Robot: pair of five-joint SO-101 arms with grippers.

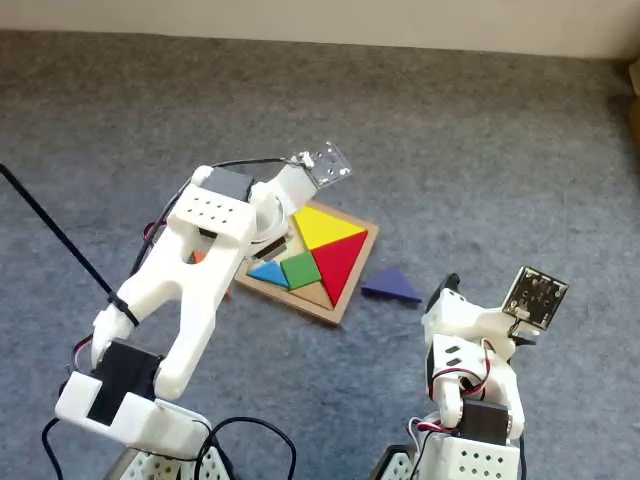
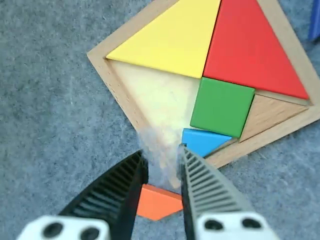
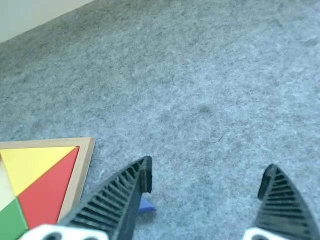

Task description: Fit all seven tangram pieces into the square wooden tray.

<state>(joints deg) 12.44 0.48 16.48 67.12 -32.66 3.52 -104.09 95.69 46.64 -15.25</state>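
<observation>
L hand prob. just above tray

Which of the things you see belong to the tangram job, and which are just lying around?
Job: wooden tray; yellow triangle; red triangle; green square; light blue triangle; orange piece, outside the tray; dark blue triangle, beside the tray; left gripper; right gripper.

Lying about: black cable; grey carpet.

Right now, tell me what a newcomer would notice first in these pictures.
The wooden tray holds a yellow triangle and a red triangle. The left gripper hangs over its bare part, an orange piece by it. A dark blue triangle lies on the carpet beside the tray.
</observation>
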